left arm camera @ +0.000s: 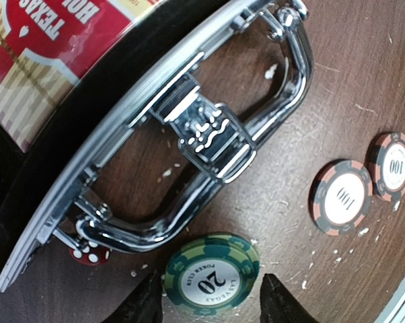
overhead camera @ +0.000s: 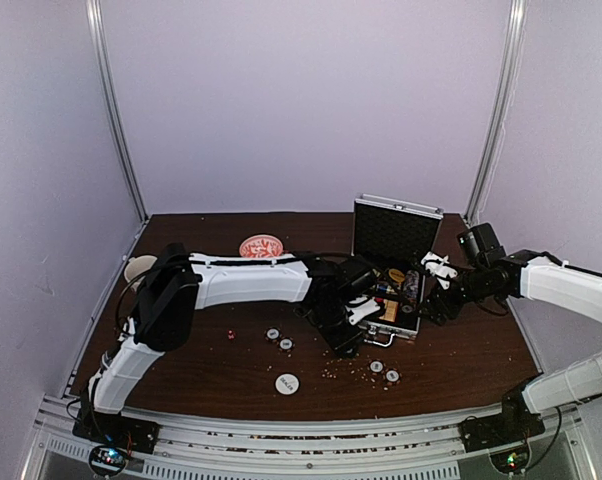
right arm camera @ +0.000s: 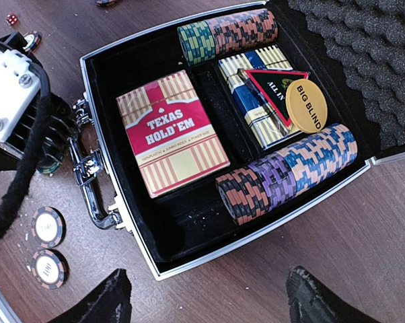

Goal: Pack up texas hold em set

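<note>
Green-and-white poker chips [left arm camera: 212,272], a short stack marked 20, lie flat on the brown table [left arm camera: 310,269] just in front of the case's chrome handle [left arm camera: 293,74]. A tiny red die [left arm camera: 88,254] sits close by. The left gripper [left arm camera: 212,291] straddles the stack. As far as the wrist view shows, its fingers are parted and stand just off either rim rather than pinching it.

Chips like these are likely hard, dense for their size and smooth-faced. A stack will probably shear apart if squeezed unevenly (the upper chip sliding off the lower). The sound hold is across the ridged rims, low enough to catch every chip.

Beyond them the silver aluminium case [overhead camera: 396,235] stands open with its foam lid upright. It holds the red-yellow card box [right arm camera: 172,131] and rows of chips [right arm camera: 286,175] laid on edge. Two 100 chips [left arm camera: 342,196] lie loose on the table beside the handle, and a white disc [overhead camera: 287,382] lies nearer the arm bases. The right gripper [right arm camera: 209,296] hovers by the case's edge on its own side, jaws wide and empty.
</note>
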You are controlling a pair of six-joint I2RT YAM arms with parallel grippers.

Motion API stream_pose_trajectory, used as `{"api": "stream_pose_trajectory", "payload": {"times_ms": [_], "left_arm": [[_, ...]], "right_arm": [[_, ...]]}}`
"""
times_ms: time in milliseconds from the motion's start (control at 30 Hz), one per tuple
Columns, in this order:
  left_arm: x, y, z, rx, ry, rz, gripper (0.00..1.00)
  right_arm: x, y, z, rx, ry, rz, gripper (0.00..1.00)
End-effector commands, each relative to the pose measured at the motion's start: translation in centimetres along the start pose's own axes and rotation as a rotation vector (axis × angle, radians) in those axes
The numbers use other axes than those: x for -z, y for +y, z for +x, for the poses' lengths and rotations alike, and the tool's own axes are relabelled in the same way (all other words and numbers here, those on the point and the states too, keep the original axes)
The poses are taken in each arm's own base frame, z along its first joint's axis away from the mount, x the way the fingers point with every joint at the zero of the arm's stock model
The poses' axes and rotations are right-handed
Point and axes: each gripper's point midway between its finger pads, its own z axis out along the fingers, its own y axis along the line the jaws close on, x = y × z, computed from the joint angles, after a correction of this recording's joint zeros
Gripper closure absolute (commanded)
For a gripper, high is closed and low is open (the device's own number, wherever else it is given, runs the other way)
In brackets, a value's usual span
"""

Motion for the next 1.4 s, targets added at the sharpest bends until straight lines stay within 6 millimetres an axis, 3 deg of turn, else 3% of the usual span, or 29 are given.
{"api": "stream_pose_trajectory", "payload": {"times_ms": [0,667,1133,1367], "left_arm": [[-0.8,-0.5,-0.4,-0.026,-0.001,0.019,0.49],[-2.7,0.5,2.4,-0.011,0.102,-0.132,0.48],[-4.8,0.2,3.6,-0.004,0.143,-0.147,0.58],[-5.1,0.1,4.4,-0.008,0.17,-0.137,0.69]], "right_arm": [[0.4,-0.5,-0.2,-0.001,-0.014,0.026,0.2],[0.1,-0.5,0.1,-0.001,-0.001,0.022,0.2],[-0.1,-0.5,0.4,0.001,0.012,0.024,0.2],[-0.2,-0.6,0.4,0.0,0.016,0.025,0.2]]}}
